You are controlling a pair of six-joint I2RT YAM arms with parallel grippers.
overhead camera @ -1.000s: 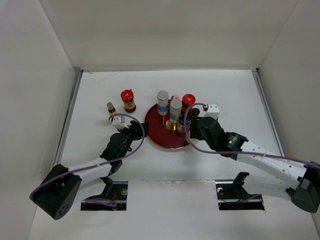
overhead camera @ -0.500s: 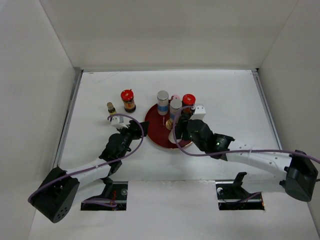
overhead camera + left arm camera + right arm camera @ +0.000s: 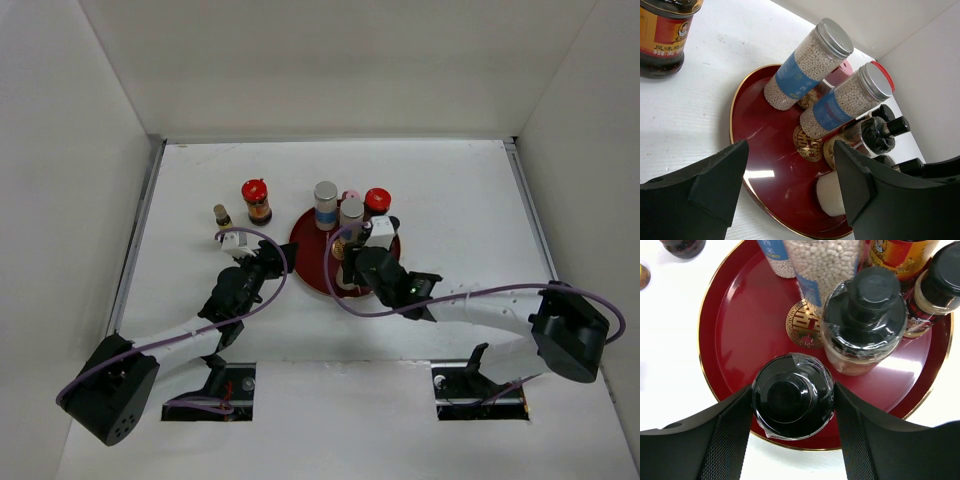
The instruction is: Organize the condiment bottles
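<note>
At the far left a small brown bottle [image 3: 222, 214] and a red-lidded jar [image 3: 256, 200] stand on the surface, off the dark red plate [image 3: 312, 262], and the left arm is the nearer one to both. The left tool [image 3: 791, 150] hovers just left of the plate with its jaws apart and nothing between them. The coming move, we judge, turns on the right tool [image 3: 792, 390], which is clamped on a black-capped bottle [image 3: 792, 397]. That bottle is upright, its long axis pointing straight up at the wrist camera, over the near part of the plate just inside the gold rim. A second black-capped bottle [image 3: 865, 320] stands just beyond it, so we think any set-down leaves little room that way. The cap hides the held bottle's base, so we cannot tell whether it rests on the plate or hangs above it. The pink-capped bottle [image 3: 350, 194] is mostly hidden behind the two silver-capped cylinders [image 3: 326, 206].
</note>
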